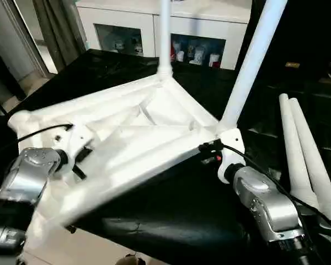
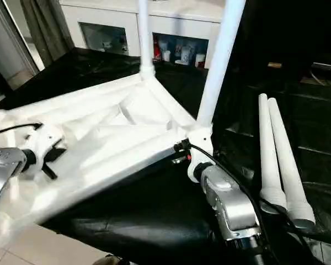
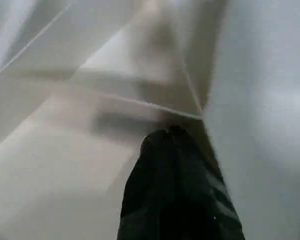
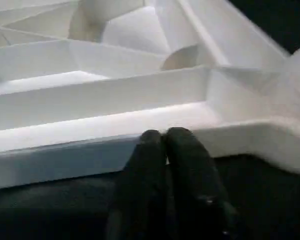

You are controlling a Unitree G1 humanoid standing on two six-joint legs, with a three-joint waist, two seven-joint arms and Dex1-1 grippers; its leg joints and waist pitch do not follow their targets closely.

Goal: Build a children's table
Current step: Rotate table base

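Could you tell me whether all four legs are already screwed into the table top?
No: two legs stand upright in the upturned table top, while two more legs lie loose on the black surface beside it.

Black cloth (image 1: 171, 215) over work surface; white glass-fronted cabinet (image 1: 154, 25) behind (small items inside)

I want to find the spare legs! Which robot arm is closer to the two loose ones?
Right. The right end effector is at the tabletop's edge beside the loose legs; the left end effector is at the far side.
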